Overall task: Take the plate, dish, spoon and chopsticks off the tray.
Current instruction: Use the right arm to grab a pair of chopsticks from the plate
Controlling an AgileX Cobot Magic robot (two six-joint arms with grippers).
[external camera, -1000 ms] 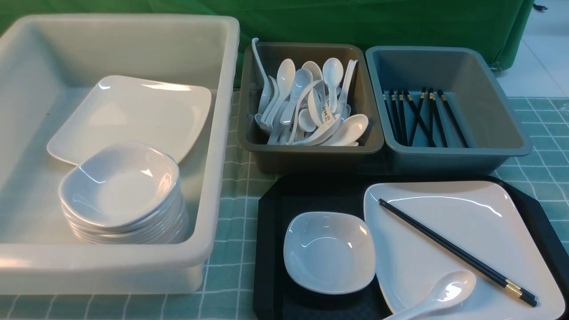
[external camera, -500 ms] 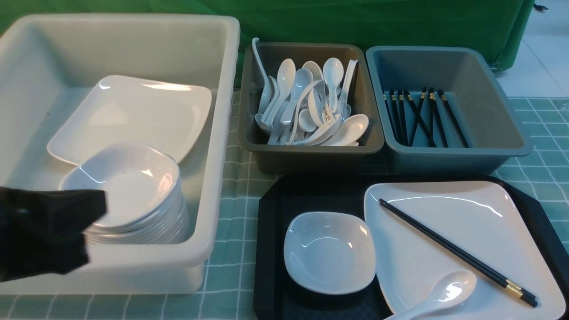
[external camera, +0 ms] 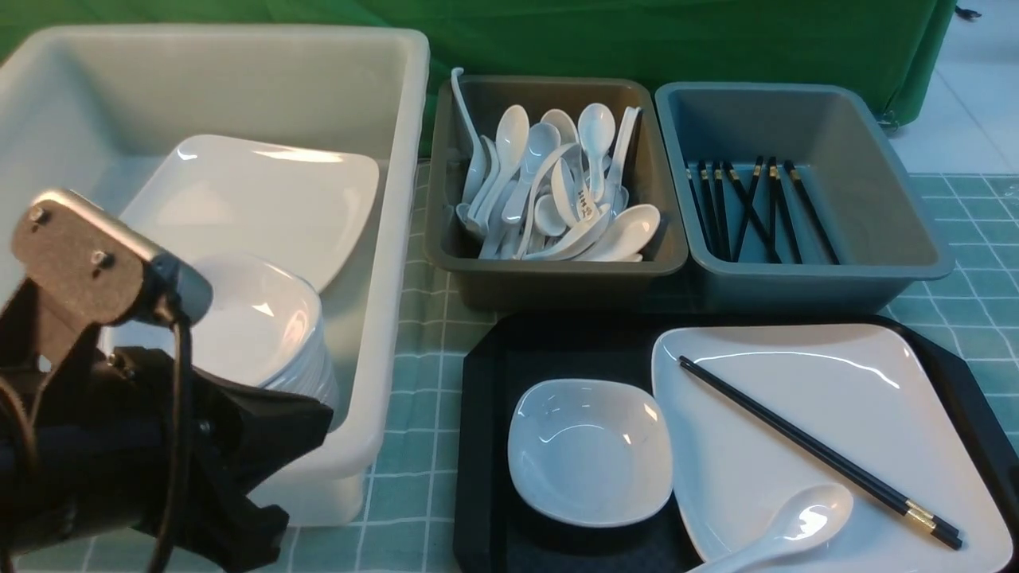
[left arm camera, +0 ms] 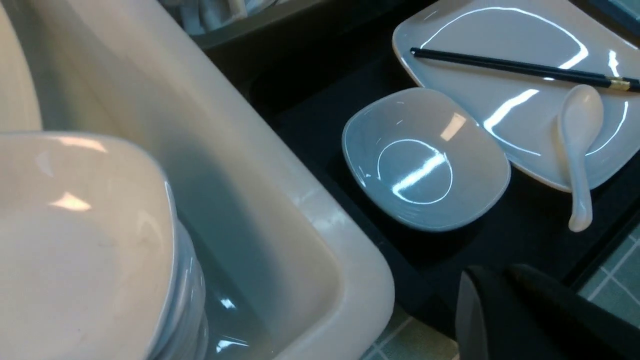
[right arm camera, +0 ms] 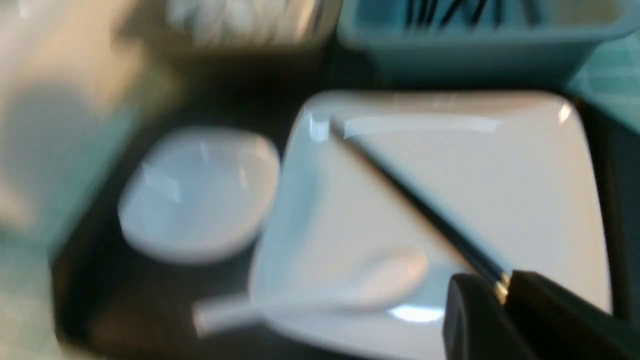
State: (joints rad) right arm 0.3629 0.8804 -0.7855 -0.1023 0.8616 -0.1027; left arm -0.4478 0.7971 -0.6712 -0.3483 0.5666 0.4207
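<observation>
One tray (external camera: 478, 446) on worktop (external camera: 422, 446), right of left pincer (external camera: 298, 471), bearing one dish (external camera: 589, 450), one plate (external camera: 836, 382), one spoon (external camera: 796, 521), two chopsticks (external camera: 812, 450). Chopsticks diagonal across plate, gold-banded ends next to right pincer (right arm camera: 501, 300), tips pointing away. Cannot tell whether either pincer open or closed.

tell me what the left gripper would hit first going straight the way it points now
Most likely the small dish on the tray: in the left wrist view the left gripper points toward it with only bare tray floor between. Depth is unclear, so it could touch the tray first.
</observation>
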